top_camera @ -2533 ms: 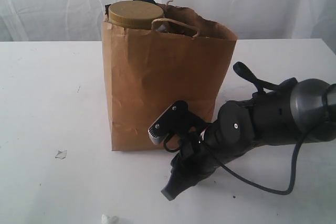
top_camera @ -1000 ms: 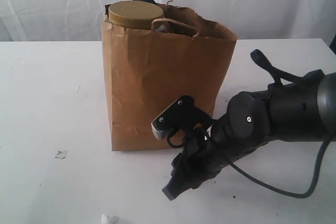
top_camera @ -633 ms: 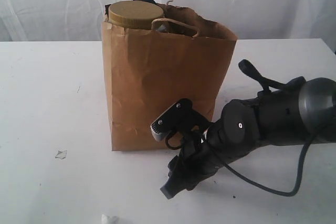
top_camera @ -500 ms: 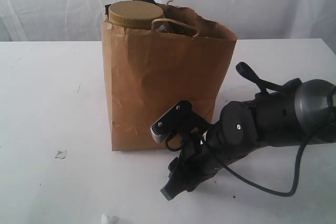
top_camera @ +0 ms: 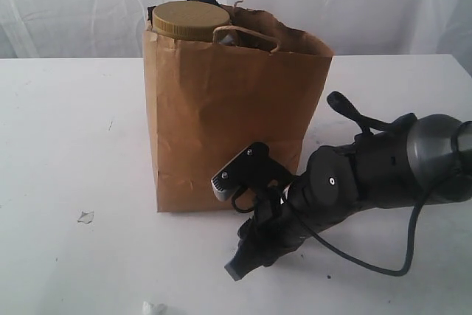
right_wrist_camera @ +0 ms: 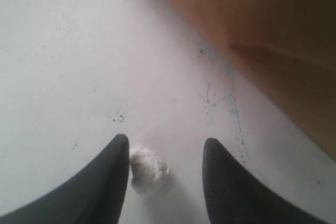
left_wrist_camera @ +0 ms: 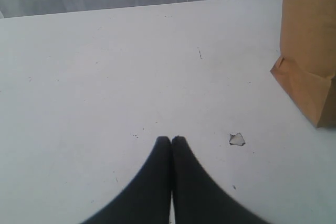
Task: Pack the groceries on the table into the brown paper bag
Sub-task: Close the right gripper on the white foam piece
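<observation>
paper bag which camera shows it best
The exterior view: the whole paper bag stands upright, a jar lid poking from its top. The left wrist view catches only one bottom corner; the right wrist view, a blurred brown side.

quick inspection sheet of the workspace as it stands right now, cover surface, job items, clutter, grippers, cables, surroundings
Surface: white table, faint scuffs and dark specks.
Job's things: brown paper bag upright; olive-lidded jar pokes above its rim; other contents mostly hidden; no groceries seen outside the bag.
Clutter: small white scraps on the table in front of the bag.
Grippers: left gripper shut, empty, above bare table; right gripper open, low by the bag's base, a scrap between its fingers.
Cables: black cable loops from the right arm along the table.
Surroundings: white curtain behind.
</observation>
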Action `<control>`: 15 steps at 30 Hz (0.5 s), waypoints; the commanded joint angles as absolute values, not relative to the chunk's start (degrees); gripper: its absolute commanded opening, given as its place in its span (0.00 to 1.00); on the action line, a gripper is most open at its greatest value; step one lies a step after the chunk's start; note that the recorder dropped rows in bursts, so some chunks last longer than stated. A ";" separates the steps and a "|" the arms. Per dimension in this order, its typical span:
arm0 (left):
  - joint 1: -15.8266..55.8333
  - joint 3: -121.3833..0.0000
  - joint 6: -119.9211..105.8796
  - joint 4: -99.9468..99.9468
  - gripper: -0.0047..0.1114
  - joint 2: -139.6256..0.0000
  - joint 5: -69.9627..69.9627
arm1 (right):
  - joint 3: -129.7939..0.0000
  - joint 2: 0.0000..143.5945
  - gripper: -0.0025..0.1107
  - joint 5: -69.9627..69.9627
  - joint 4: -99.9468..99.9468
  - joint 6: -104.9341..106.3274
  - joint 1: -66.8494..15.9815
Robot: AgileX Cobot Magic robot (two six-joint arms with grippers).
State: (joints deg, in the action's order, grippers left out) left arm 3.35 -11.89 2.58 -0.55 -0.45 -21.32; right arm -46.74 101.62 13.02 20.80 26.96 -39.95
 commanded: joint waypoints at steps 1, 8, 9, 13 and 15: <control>3.75 -11.77 2.69 -1.03 0.04 0.00 -21.11 | -46.50 102.29 0.35 12.28 20.88 26.75 -39.97; 3.75 -11.77 2.69 -1.03 0.04 0.00 -21.11 | -46.50 102.89 0.20 13.42 20.88 26.12 -39.97; 3.75 -11.77 2.69 -1.03 0.04 0.00 -21.11 | -46.50 102.89 0.17 13.42 20.88 26.12 -39.97; 3.75 -11.77 2.69 -1.03 0.04 0.00 -21.11 | -46.60 102.35 0.09 15.46 20.98 23.63 -39.97; 3.75 -11.77 2.69 -1.03 0.04 0.00 -21.11 | -46.60 101.21 0.08 18.43 20.98 22.10 -39.97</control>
State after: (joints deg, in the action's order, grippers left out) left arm 3.35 -11.89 2.58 -0.55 -0.45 -21.32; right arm -46.74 102.51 14.09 20.80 24.23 -39.95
